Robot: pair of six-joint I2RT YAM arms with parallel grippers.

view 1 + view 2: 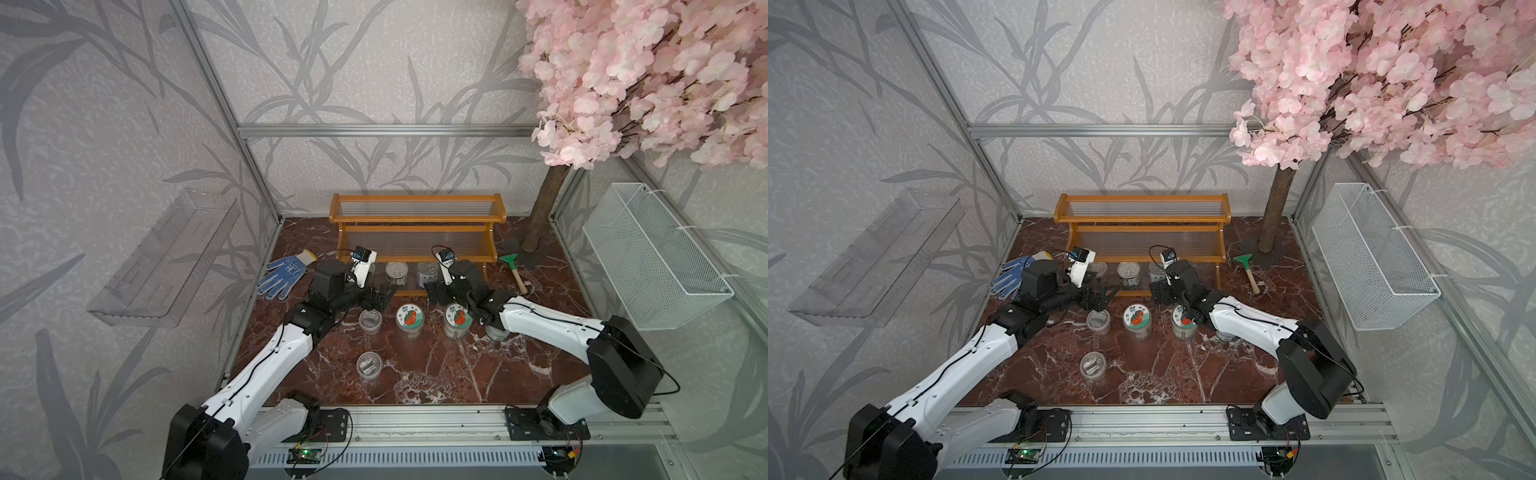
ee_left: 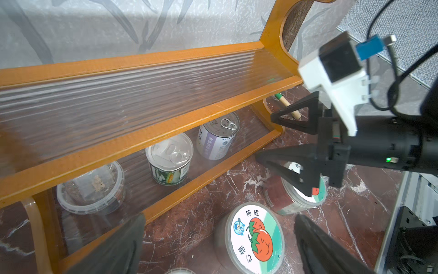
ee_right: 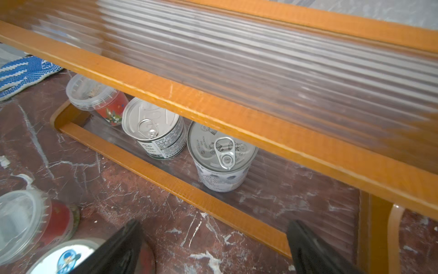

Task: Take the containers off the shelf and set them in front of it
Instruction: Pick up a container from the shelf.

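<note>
Right wrist view: right gripper [image 3: 213,227] gapes empty; reaching the bottom-tier tin [image 3: 220,154] risks clipping the shelf [image 3: 213,111] rail above.

Shelf [image 1: 415,198]: orange-brown wood frame, clear ribbed panels.
Tabletop [image 1: 436,374]: dark red-brown marble, white veining.
Jar [image 1: 409,316], second jar [image 1: 455,313]: white lids printed with orange-red tomatoes, teal-green band, small blue figure.
Short tin [image 2: 169,157]: silver top, green label with yellow corn.
Taller tin [image 2: 218,137]: silver top, white label with purple stripe.
Shelf cup [image 3: 94,97]: clear, red print low on the side.
Back cup [image 1: 370,321], front cup [image 1: 369,365]: clear, greyish.
Glove [image 1: 280,276]: blue, white dotted knit pattern, yellow cuff.
Scraper [image 1: 516,276]: green head, pale wood handle.
Basket [image 1: 656,257]: white wire mesh.
Tree [image 1: 644,75]: pink blossom, brown trunk.
Walls [image 1: 374,62]: pale grey, darker grey leaf pattern.
</note>
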